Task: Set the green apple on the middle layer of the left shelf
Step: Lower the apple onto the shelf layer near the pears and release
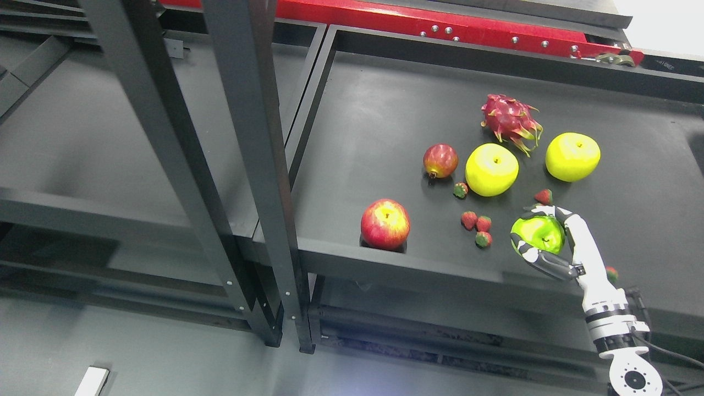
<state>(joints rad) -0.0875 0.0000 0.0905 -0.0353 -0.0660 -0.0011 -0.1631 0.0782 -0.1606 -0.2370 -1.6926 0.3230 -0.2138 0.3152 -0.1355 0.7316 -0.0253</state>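
Right hand (544, 242), entering from the lower right of the frame, has its fingers (550, 210) curled around the green apple (538, 234), which sits enclosed in that grasp at the right of the dark shelf surface (374, 110). Just left lie three strawberries (476, 224); above, two yellow apples (491, 169), a dragon fruit (509, 120) and a red apple (385, 224) at the front edge. The left shelf (82, 137) occupies the left of the frame.

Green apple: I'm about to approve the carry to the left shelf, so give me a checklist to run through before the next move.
1. Right hand closed on green apple: ok.
2. Apple lifted off the right shelf: cannot tell.
3. Strawberries just left of the hand, in the carry path: not ok.
4. Red apple near the front edge, also on the way: not ok.
5. Black upright posts between the shelves: not ok.
6. Left shelf middle layer bare: ok.
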